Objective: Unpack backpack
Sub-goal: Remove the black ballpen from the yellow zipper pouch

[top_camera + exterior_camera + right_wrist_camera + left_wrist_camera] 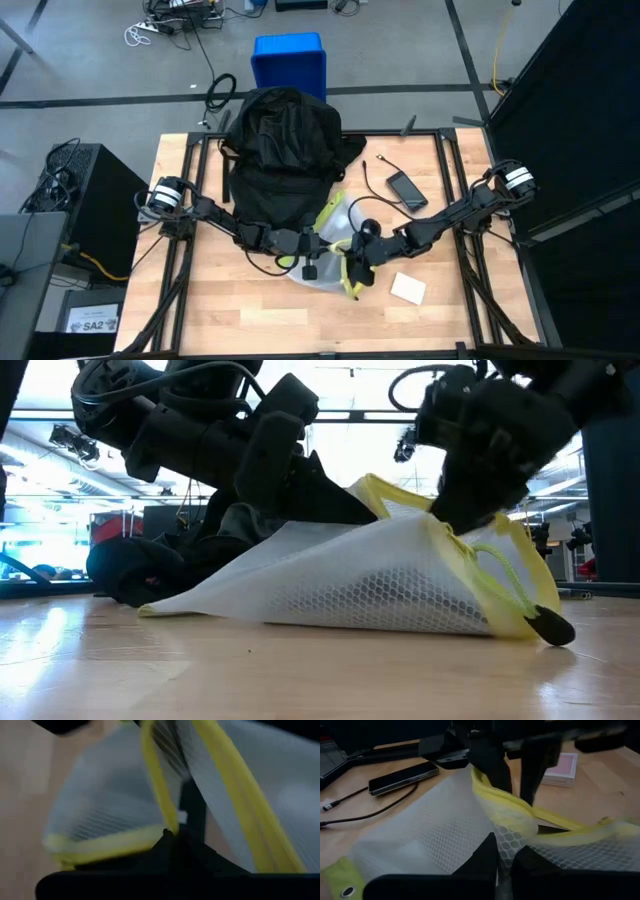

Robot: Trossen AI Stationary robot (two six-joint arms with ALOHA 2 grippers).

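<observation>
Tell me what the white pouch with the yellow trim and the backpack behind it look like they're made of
The pouch: seemingly thin white mesh fabric; a honeycomb weave shows, and it is partly see-through and crumples softly. Its yellow trim looks like sewn matte fabric binding.

The backpack: black woven fabric, probably nylon or polyester; matte, slumped in soft folds.

The table: light wood with visible plank seams.

My right wrist view blurs the mesh pouch to streaks. In the low view my arms hide most of the backpack. At twelve o'clock overhead, the blue bin looks partly covered.
</observation>
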